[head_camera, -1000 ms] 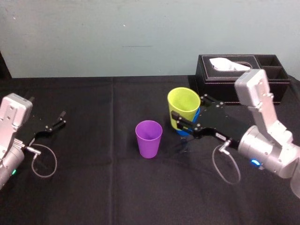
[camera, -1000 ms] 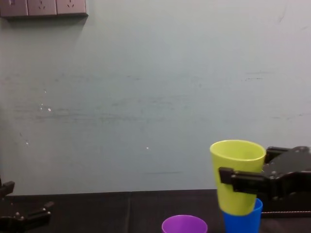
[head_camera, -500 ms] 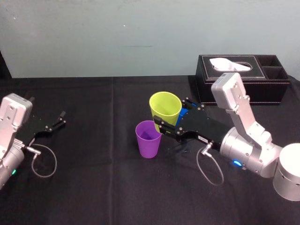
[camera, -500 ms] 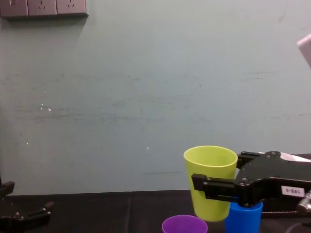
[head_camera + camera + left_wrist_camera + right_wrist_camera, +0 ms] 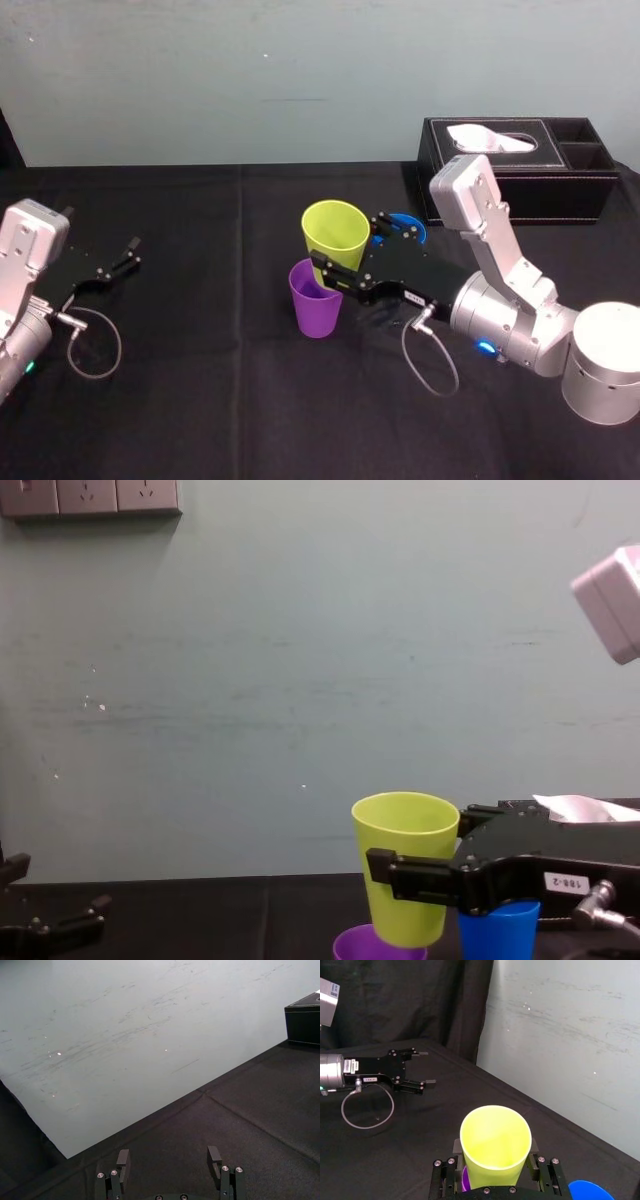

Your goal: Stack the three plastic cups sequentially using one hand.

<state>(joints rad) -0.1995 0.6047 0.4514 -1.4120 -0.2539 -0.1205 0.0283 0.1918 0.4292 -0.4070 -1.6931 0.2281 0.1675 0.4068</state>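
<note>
My right gripper (image 5: 350, 248) is shut on the yellow-green cup (image 5: 333, 232), one finger on each side of its wall, and holds it upright. The cup's base hangs at the mouth of the purple cup (image 5: 314, 308), which stands on the black table; I cannot tell whether it is inside. In the chest view the yellow-green cup (image 5: 404, 865) overlaps the purple cup's rim (image 5: 368, 944). The blue cup (image 5: 408, 227) stands alone just behind the gripper, to the right. The right wrist view looks down into the yellow-green cup (image 5: 495, 1142). My left gripper (image 5: 118, 264) rests open at the far left.
A black leather tissue box (image 5: 515, 170) stands at the back right of the table. A loose grey cable loop (image 5: 95, 345) lies by the left arm. The black cloth (image 5: 220, 400) covers the whole table.
My right gripper has carried the yellow-green cup leftward and down, away from the blue cup, to the purple cup's mouth. The left arm has not moved.
</note>
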